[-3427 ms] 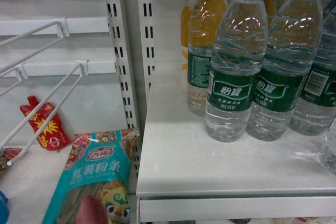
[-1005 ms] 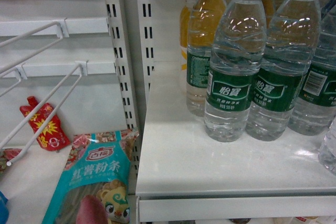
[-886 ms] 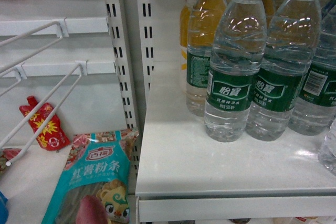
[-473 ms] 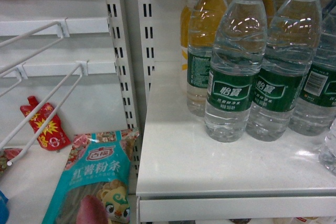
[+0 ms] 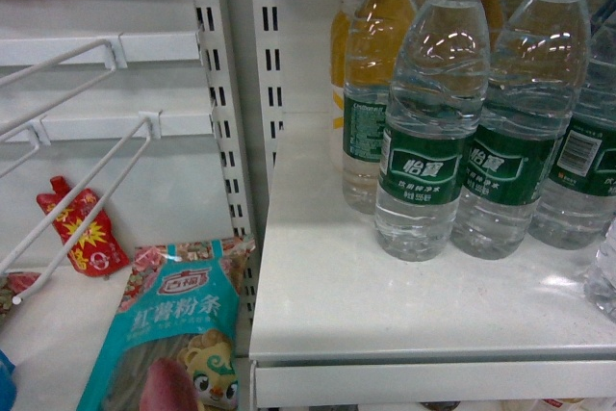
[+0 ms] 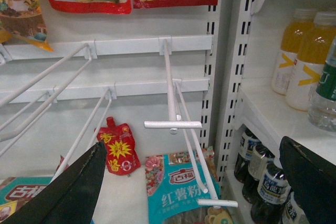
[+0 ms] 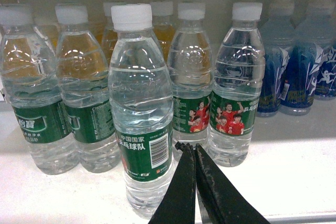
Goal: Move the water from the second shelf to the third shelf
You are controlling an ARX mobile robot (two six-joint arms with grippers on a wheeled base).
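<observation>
Several water bottles, clear and ribbed with green labels, stand on a white shelf [image 5: 385, 315]. In the right wrist view the nearest water bottle [image 7: 142, 114] shows its barcode. Two more [image 7: 191, 77] [image 7: 236, 77] behind it show red-shirted players. My right gripper [image 7: 190, 148] is shut and holds nothing, its tips just right of the nearest bottle's label. The head view shows the water bottles [image 5: 428, 141] at the shelf's right, and neither gripper. My left gripper [image 6: 192, 144] is open and holds nothing, in front of the hook bay to the left.
Yellow drink bottles [image 5: 371, 55] stand behind the water, and dark-blue sports-drink bottles [image 7: 294, 72] at the far right. White wire hooks [image 6: 173, 93] jut out in the left bay, above a teal noodle packet [image 5: 173, 324] and a red pouch [image 5: 82, 228]. Dark bottles [image 6: 262, 182] fill the shelf below.
</observation>
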